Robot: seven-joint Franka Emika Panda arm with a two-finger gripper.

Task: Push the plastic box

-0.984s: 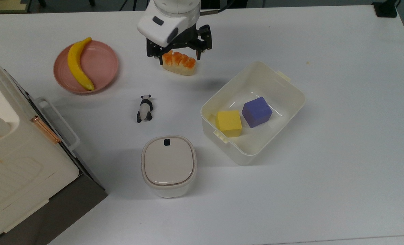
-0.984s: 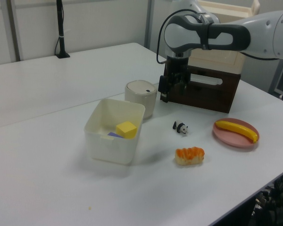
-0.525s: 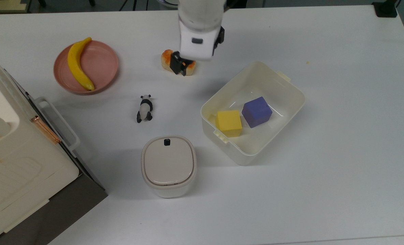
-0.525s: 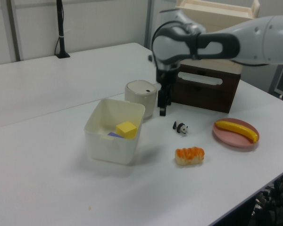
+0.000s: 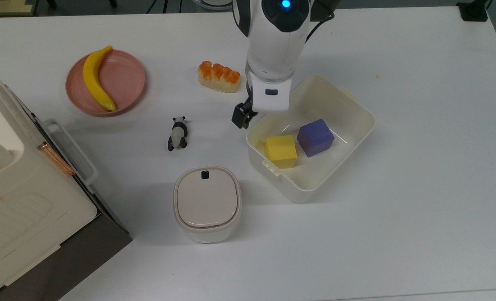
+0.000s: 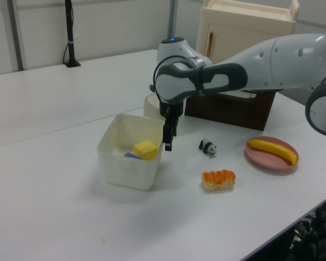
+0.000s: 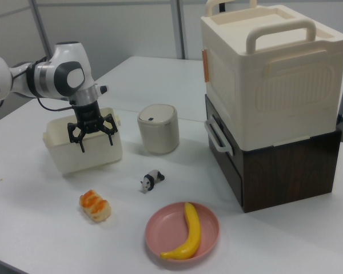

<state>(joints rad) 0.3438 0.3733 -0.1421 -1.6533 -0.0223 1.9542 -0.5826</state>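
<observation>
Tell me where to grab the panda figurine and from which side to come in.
Grip the panda figurine across its narrow white middle, coming straight down from above. It lies flat on the table, long axis running roughly up-down in the top view, so the fingers should close from the top view's left and right. It lies apart from its neighbours, so a vertical approach looks unobstructed.

Cream plastic box (image 5: 354, 125) holds yellow cube (image 5: 280, 151) and purple cube (image 5: 315, 137); pink plate (image 5: 126, 79), yellow banana (image 5: 95, 79), black-and-white panda (image 5: 177, 133), white tabletop (image 5: 419, 188).
</observation>
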